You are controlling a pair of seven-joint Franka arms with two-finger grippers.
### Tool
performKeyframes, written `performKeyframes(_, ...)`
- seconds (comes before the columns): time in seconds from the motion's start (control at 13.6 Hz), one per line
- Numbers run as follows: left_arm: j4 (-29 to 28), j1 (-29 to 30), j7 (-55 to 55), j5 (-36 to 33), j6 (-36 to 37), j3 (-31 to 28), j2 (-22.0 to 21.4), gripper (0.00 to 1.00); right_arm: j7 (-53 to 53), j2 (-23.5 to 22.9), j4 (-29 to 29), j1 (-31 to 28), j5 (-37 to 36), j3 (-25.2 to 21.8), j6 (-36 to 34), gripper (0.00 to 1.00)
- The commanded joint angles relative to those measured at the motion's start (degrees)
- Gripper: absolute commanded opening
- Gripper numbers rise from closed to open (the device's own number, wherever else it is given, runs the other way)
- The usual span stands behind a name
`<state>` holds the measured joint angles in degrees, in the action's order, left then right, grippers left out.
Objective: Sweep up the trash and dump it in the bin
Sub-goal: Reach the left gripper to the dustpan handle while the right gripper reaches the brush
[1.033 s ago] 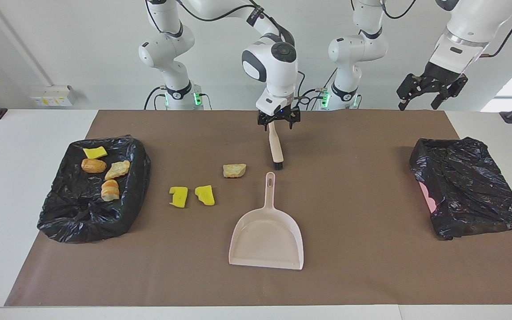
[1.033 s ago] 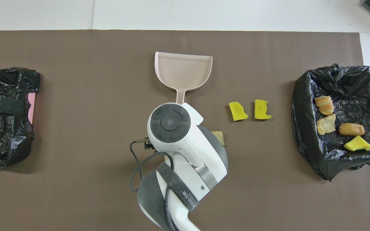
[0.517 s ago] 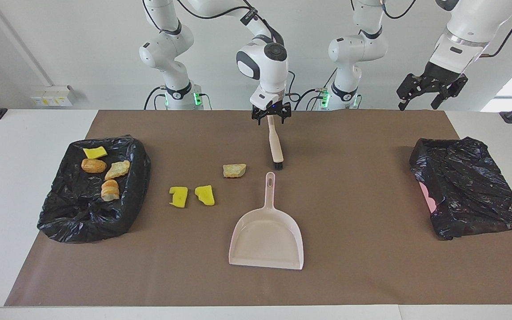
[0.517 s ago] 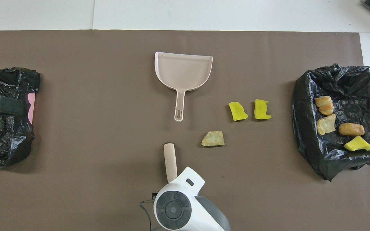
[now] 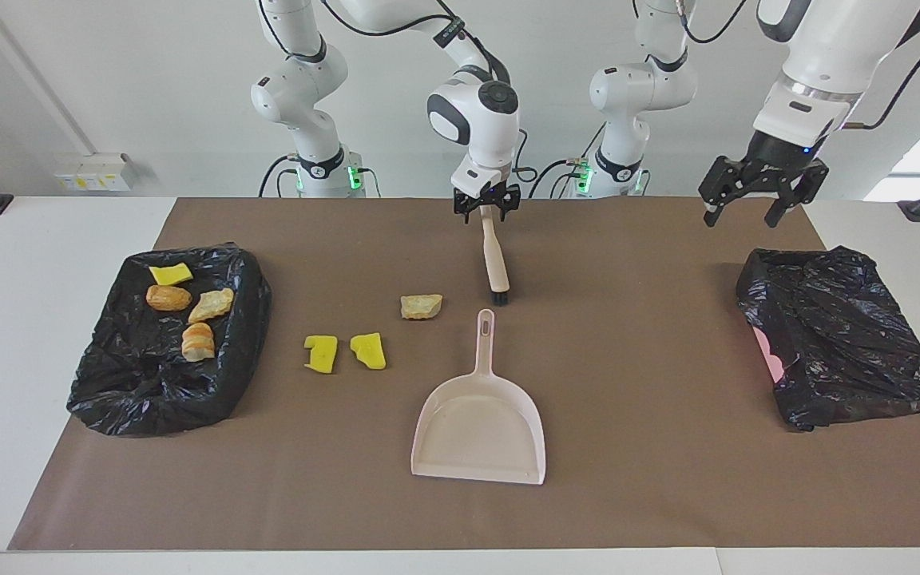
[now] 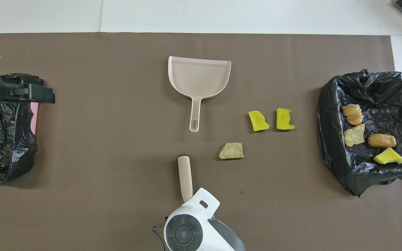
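We see the dustpan (image 5: 478, 421) mid-table, the brush (image 5: 496, 263) nearer the robots; three scraps (image 5: 421, 306) lie beside them, four more in the bag (image 5: 109, 399).

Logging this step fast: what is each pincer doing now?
Left pincer: open, empty, above the table.
Right pincer: at the brush handle's end; grip cannot be told.

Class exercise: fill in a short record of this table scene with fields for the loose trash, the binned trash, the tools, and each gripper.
loose trash: two yellow scraps and one tan lump on the brown mat
binned trash: four pieces in the bag-lined bin at the right arm's end
tools: brush lying nearer the robots than the dustpan, handle end-on to it
right gripper: at the brush handle's top end
left gripper: open, raised near the second black bag
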<state>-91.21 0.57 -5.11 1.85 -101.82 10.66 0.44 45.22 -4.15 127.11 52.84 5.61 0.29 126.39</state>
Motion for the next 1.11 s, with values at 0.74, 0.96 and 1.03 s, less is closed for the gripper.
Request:
performKeyframes(0.74, 10.44, -18.84, -12.90, -0.71, -13.56, -0.38, 23.38, 1.00, -0.13, 1.07, -1.42, -1.33, 6.26, -0.11, -2.18, 0.00)
performKeyframes(0.96, 9.65, -22.54, -12.99, -0.45, -16.90, -0.47, 26.28, 1.00, -0.65, 5.98, -1.43, -4.30, 6.34, -0.37, -11.39, 0.00)
performKeyframes(1.03, 8.87, -22.80, -12.99, -0.27, -18.49, -0.38, 26.20, 1.00, -1.36, 7.91, -1.43, -6.06, 6.34, -0.37, -14.91, 0.00)
